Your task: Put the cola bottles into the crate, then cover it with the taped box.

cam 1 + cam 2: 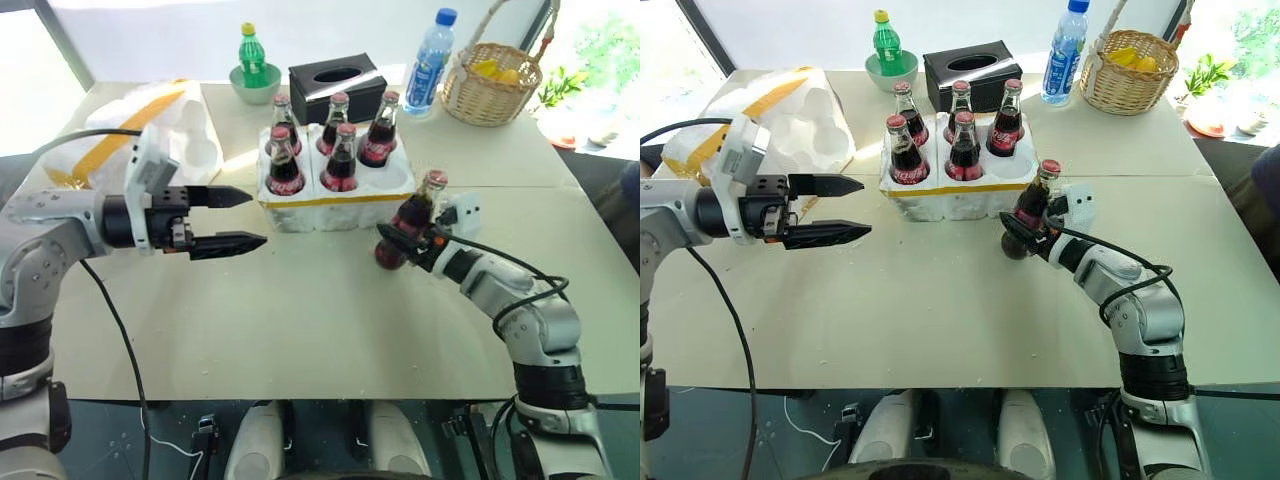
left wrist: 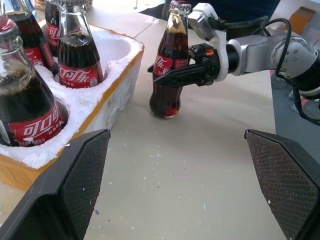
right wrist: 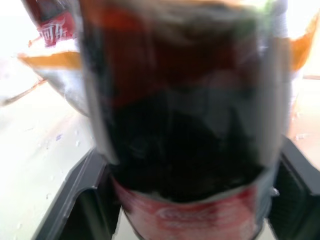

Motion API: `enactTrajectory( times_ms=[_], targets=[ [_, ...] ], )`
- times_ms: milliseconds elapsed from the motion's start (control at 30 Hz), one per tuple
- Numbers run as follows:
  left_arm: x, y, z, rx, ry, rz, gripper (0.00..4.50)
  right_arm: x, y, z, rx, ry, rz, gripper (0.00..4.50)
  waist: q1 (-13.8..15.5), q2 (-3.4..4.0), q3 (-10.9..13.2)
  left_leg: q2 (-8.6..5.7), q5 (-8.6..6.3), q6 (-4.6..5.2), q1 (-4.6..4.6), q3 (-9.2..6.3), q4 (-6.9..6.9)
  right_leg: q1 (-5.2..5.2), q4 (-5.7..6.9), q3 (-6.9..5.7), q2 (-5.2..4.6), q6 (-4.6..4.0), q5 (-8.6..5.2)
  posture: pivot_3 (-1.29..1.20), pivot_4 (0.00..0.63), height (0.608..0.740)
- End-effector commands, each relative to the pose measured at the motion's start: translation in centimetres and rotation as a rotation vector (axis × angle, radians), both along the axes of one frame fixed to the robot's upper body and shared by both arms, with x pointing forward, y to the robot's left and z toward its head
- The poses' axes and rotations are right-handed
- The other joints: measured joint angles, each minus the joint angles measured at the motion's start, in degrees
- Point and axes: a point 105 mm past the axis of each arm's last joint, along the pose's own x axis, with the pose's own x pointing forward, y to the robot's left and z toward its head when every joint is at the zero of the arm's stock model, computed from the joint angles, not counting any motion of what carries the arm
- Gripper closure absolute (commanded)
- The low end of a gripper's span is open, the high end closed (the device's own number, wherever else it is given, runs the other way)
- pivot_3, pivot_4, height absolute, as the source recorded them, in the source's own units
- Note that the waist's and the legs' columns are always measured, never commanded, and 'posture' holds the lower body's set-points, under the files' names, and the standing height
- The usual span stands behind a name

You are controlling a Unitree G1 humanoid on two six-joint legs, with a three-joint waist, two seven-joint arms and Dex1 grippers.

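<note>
I have the right gripper [image 1: 405,243] clamped around the sixth small glass cola bottle with red cap [image 1: 412,221], which stands tilted on the table [image 1: 300,320] just beside the low white foam crate with yellow tape band [image 1: 335,212]. Five bottles occupy their wells; the front right well [image 1: 385,180] is empty. The left gripper [image 1: 232,220] hovers wide open, holding nothing. Next move, in my judgement: lift the bottle, straighten it, lower it into that well. The large taped foam box [image 1: 165,125] waits at the left.
</note>
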Motion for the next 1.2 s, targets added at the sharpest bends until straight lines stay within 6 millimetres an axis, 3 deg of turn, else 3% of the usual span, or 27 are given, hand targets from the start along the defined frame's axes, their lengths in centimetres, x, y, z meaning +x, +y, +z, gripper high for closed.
enactTrajectory(
  times_ms=[33,67,167,200,333,400,500,600,800,900,933,1067,1200],
  targets=[
    [-0.1,-0.1,1.2,-0.005,-0.061,0.0,0.0,-0.7,0.4,3.2,0.017,-0.109,0.051,1.64,-0.1,0.02,0.0,0.0,0.0,0.0,0.0,0.01,-0.01,-0.02,0.0,0.0,0.0,0.0,0.0,0.0,0.15,0.74],
    [-0.1,0.0,1.2,-0.004,-0.063,0.006,0.0,-0.9,0.3,4.1,0.027,-0.13,0.063,1.64,-0.1,0.04,0.0,0.0,0.0,-0.01,-0.01,0.02,-0.02,-0.04,0.01,0.01,0.0,0.0,0.0,0.0,0.15,0.74],
    [0.2,0.2,1.1,-0.018,-0.066,0.031,0.0,-1.8,0.3,9.8,0.065,-0.259,0.175,1.64,-0.1,0.23,0.2,0.01,0.01,-0.01,-0.05,0.04,-0.02,-0.08,0.0,0.02,-0.02,0.0,0.0,0.0,0.15,0.74],
    [0.2,0.2,1.1,-0.022,-0.066,0.035,0.0,-1.7,0.3,10.8,0.066,-0.28,0.185,1.64,-0.1,0.24,0.2,0.01,0.01,-0.01,-0.06,0.08,-0.01,-0.12,0.01,0.07,-0.04,0.01,0.01,0.0,0.15,0.74],
    [0.7,0.2,1.1,-0.027,-0.075,0.048,0.0,1.8,0.0,13.9,0.028,-0.339,0.103,1.64,-0.4,0.23,0.2,0.01,-0.01,0.01,-0.03,0.09,-0.04,-0.14,0.03,0.08,0.05,-0.01,0.0,0.0,0.15,0.74],
    [0.9,0.2,1.1,-0.029,-0.081,0.052,0.0,3.2,0.2,14.4,0.014,-0.349,0.076,1.64,-0.6,0.2,0.2,0.01,0.0,0.01,-0.01,0.08,-0.1,-0.14,0.03,0.08,0.09,-0.06,-0.02,0.0,0.15,0.74],
    [1.1,0.2,1.2,-0.032,-0.092,0.063,0.0,5.6,1.2,14.2,-0.036,-0.35,0.042,1.64,-0.7,0.19,0.2,0.01,0.0,-0.01,-0.03,0.1,-0.13,-0.14,0.02,0.07,0.09,-0.07,-0.04,0.0,0.15,0.74],
    [1.1,0.3,1.4,-0.031,-0.099,0.07,0.0,7.0,2.0,12.5,-0.104,-0.311,0.04,1.64,-0.7,0.22,0.2,0.01,0.01,-0.02,-0.08,0.11,-0.14,-0.16,0.03,0.07,0.07,-0.07,-0.03,0.0,0.15,0.74],
    [0.8,0.8,1.3,-0.023,-0.104,0.101,0.0,7.7,3.0,8.5,-0.172,-0.201,0.069,1.64,-0.5,0.23,0.2,0.01,0.02,-0.03,-0.16,0.11,-0.25,-0.21,0.02,0.06,0.04,-0.06,-0.03,0.0,0.15,0.74],
    [0.7,1.2,1.2,-0.008,-0.105,0.128,0.0,7.9,2.9,7.3,-0.206,-0.173,0.059,0.23,-0.7,0.22,0.2,0.01,0.02,-0.03,-0.14,0.11,-0.28,-0.2,0.01,0.05,0.04,-0.05,-0.03,0.0,0.15,0.74],
    [0.7,1.5,1.2,-0.003,-0.106,0.141,0.0,8.0,2.8,7.2,-0.221,-0.175,0.054,0.03,-0.8,0.22,0.2,0.01,0.02,-0.04,-0.13,0.11,-0.28,-0.19,0.01,0.05,0.04,-0.05,-0.03,0.0,0.15,0.74],
    [0.0,3.6,1.9,0.019,-0.118,0.219,0.0,7.3,1.5,8.7,-0.241,-0.207,0.054,0.03,-1.5,0.23,0.2,0.02,0.05,-0.09,-0.1,0.11,-0.28,-0.19,0.03,0.06,0.02,-0.05,-0.03,0.0,0.15,0.74],
    [-1.2,7.2,2.7,0.078,-0.118,0.381,0.0,5.5,-1.3,10.9,-0.322,-0.255,0.074,0.03,-1.4,0.24,0.2,0.07,0.07,-0.12,-0.11,0.1,-0.42,-0.26,0.02,0.06,0.0,-0.06,-0.04,0.0,0.15,0.74]
  ],
)
